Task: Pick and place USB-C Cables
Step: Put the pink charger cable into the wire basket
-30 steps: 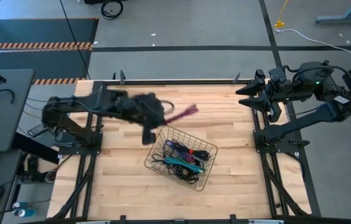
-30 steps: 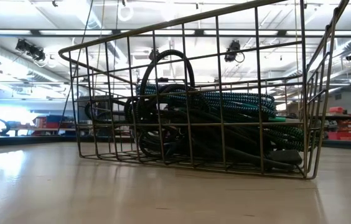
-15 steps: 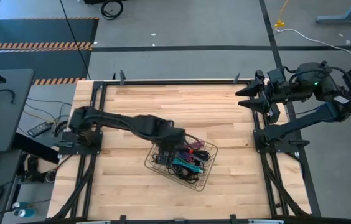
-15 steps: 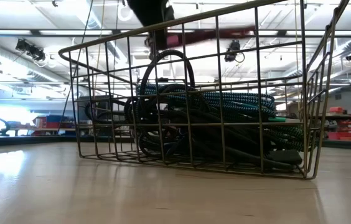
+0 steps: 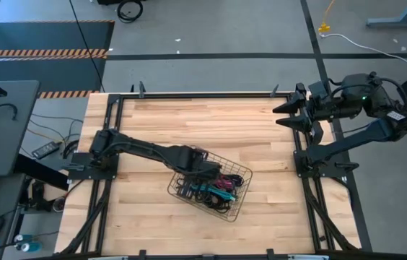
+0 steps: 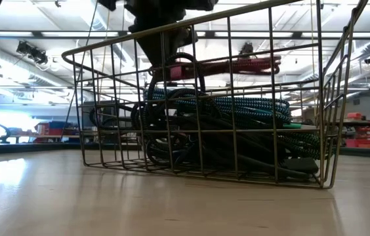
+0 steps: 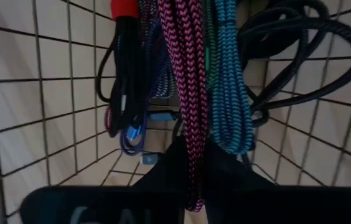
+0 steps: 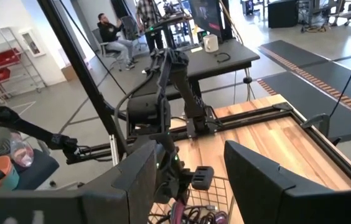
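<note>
So I've got the left gripper (image 5: 205,170) down over the wire basket (image 5: 241,206), which sits around the middle of the wooden surface (image 5: 153,123). It's clamped shut on a magenta cable (image 7: 190,93), and from the left wrist cam that cable reaches out over the pile in the basket alongside a teal cable (image 7: 228,93). In the low view the magenta cable (image 6: 237,65) stretches out sideways across the top of the pile, just below the basket's rim.

The rest of the USB-C cables (image 5: 214,191) are all heaped inside the basket: black ones, the teal one, a bluish one.

The right gripper (image 5: 284,114) is parked well away from the basket at the surface's far right edge, fingers spread open with nothing in them.
</note>
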